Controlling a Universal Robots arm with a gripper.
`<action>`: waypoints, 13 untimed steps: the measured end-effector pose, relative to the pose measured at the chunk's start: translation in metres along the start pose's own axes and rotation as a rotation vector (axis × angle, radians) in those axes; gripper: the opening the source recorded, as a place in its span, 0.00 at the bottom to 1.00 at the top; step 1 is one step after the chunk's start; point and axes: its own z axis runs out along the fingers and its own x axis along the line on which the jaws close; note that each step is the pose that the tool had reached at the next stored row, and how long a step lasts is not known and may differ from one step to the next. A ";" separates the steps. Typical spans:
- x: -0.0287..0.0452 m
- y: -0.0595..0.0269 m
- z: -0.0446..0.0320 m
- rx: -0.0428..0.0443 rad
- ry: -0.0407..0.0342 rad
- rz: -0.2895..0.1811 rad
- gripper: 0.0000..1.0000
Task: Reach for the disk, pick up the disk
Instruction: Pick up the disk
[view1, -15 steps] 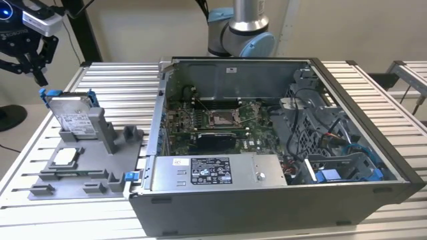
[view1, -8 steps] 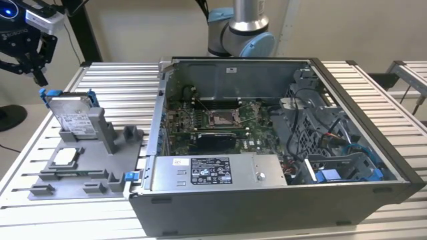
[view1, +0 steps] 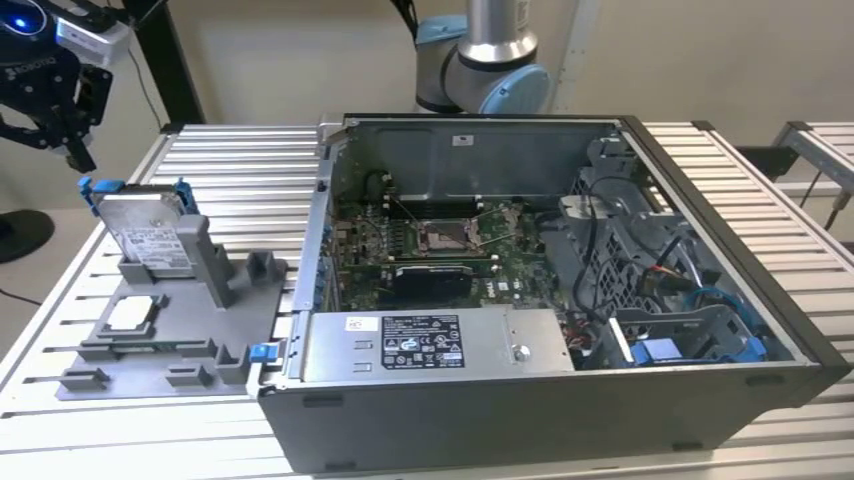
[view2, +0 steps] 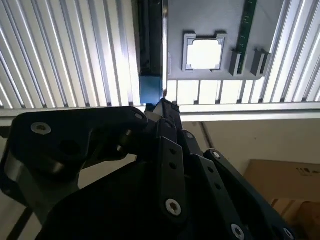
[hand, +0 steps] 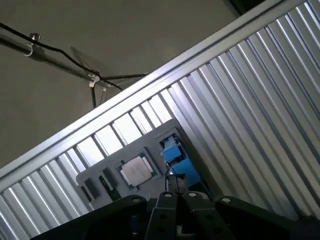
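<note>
Disk (view1: 140, 235) stands upright on its edge in a slot of the grey holder (view1: 174, 350), close to the ribbed tabletop's (view1: 227, 160) edge on the exterior view's left. Its white label carries print too small to read. The same goes for the black-and-white sticker (view1: 420, 342) inside the open computer case (view1: 534, 420). The claw (view1: 80, 155) hangs above the disk and close to it, pinched closed and empty, with free air between them. A square chip (view1: 130, 313) lies flat in the holder.
</note>
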 end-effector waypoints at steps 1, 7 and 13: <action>0.0000 0.0000 0.0000 0.0003 0.0005 -0.018 0.00; 0.0000 0.0000 0.0006 0.0234 -0.0098 -0.114 0.00; 0.0000 -0.0002 0.0030 0.0431 -0.0193 -0.203 0.00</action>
